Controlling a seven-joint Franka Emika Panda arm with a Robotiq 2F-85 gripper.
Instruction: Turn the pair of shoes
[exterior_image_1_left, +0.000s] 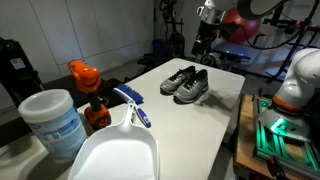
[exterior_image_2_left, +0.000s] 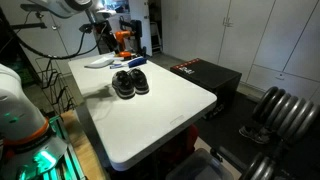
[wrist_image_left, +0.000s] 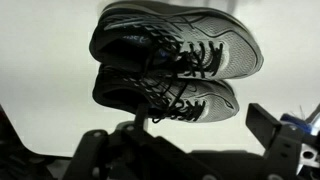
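Observation:
The pair of shoes (exterior_image_1_left: 185, 84) is two dark grey and black sneakers with laces and light soles. They lie side by side on the white table (exterior_image_1_left: 215, 120), also seen in an exterior view (exterior_image_2_left: 130, 82). In the wrist view the shoes (wrist_image_left: 175, 60) fill the upper part, stacked one above the other. My gripper (exterior_image_1_left: 205, 40) hangs in the air above and beyond the shoes, apart from them; it also shows in an exterior view (exterior_image_2_left: 102, 40). In the wrist view its two fingers stand wide apart with nothing between them (wrist_image_left: 185, 150).
At one end of the table stand a white dustpan (exterior_image_1_left: 115, 155), a blue-handled brush (exterior_image_1_left: 133, 105), an orange power drill (exterior_image_1_left: 88, 85) and a white tub (exterior_image_1_left: 52, 122). A black box (exterior_image_2_left: 205, 75) stands beside the table. Lab equipment with green lights (exterior_image_1_left: 275, 125) is close by.

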